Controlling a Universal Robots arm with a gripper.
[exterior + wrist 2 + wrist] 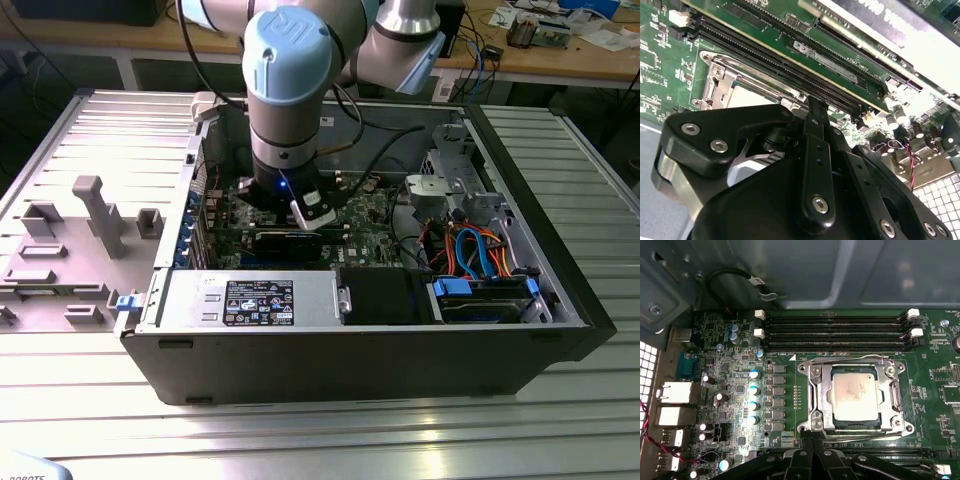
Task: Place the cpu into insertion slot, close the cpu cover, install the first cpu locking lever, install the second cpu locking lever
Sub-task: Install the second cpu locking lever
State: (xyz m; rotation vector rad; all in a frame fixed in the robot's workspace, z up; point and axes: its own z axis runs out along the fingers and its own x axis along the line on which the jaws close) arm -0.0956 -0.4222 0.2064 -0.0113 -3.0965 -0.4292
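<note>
Looking down through the first wrist view, I find the cpu (855,397) already seated flat in the insertion slot (826,410), with the cpu cover (900,399) lowered around it and its silver frame lying on the green motherboard (785,405). My gripper (812,442) hangs just beside the socket's near edge, jaws pressed together and holding nothing. In the exterior view the arm (290,110) reaches down into the open computer case (560,270) on the desk (300,440). I judge the chip light, rigid and fragile; only its edges should be gripped. The thin cover looks stiff and slippery.
</note>
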